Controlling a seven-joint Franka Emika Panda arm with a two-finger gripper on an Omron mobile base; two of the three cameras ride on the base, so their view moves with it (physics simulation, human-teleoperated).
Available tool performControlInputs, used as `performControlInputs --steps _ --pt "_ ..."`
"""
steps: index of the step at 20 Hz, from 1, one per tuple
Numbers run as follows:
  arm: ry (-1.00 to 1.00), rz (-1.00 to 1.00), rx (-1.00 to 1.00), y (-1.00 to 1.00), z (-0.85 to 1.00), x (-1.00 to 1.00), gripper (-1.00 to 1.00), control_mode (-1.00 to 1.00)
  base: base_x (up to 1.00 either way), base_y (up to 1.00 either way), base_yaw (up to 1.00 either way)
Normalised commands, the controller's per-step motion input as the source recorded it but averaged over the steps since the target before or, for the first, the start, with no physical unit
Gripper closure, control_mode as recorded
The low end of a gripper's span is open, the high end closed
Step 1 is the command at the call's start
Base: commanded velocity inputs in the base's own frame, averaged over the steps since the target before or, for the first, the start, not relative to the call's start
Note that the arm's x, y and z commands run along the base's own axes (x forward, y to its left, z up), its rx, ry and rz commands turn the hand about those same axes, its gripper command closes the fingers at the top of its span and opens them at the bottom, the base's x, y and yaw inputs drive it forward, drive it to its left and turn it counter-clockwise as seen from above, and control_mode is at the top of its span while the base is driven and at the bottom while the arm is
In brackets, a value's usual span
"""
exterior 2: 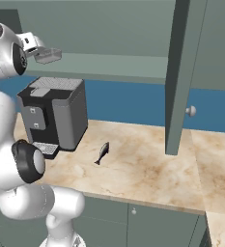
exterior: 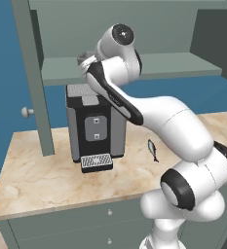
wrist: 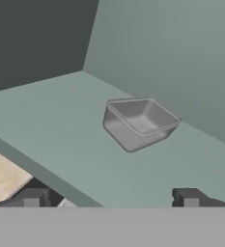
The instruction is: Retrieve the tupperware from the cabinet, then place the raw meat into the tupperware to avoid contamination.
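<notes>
Open claw at the cabinet shelf, container just ahead of it

The claw (wrist: 109,198) is released, its two dark fingertips (wrist: 189,198) spread wide and holding nothing, raised to the level of the inner shelf (exterior: 173,65) of the grey-green cabinet (exterior 2: 181,72), whose doors stand open. The small grey see-through container (wrist: 140,123) sits upright on that shelf, near the cabinet's back wall and a little ahead of the fingertips, apart from them. In the right base view the container (exterior 2: 49,55) is just beside the hand, above the coffee machine (exterior 2: 56,113). The coffee machine stands on the marble desk (exterior: 42,170) below the shelf, with its grated drip tray (exterior: 96,162) in front. The little dark fish (exterior: 153,150) lies on the desk to the right of the coffee machine, well below the container.
</notes>
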Motion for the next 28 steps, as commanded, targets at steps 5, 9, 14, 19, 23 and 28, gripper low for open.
performControlInputs --steps 5,9,14,19,23,28 --pt "0.00 0.00 0.00 0.07 0.00 0.21 -1.00 -1.00 0.00 0.00 0.00" --pt "0.00 0.00 0.00 0.06 0.00 0.19 -1.00 -1.00 0.00 0.00 0.00" --pt "0.00 0.00 0.00 0.05 0.00 0.18 -1.00 -1.00 0.00 0.00 0.00" --pt "0.00 0.00 0.00 0.05 -0.02 0.16 -1.00 -1.00 0.00 0.00 0.00" --pt "0.00 0.00 0.00 0.07 -0.04 0.17 -1.00 -1.00 0.00 0.00 0.00" --pt "0.00 0.00 0.00 0.06 -0.04 0.17 -1.00 -1.00 0.00 0.00 0.00"
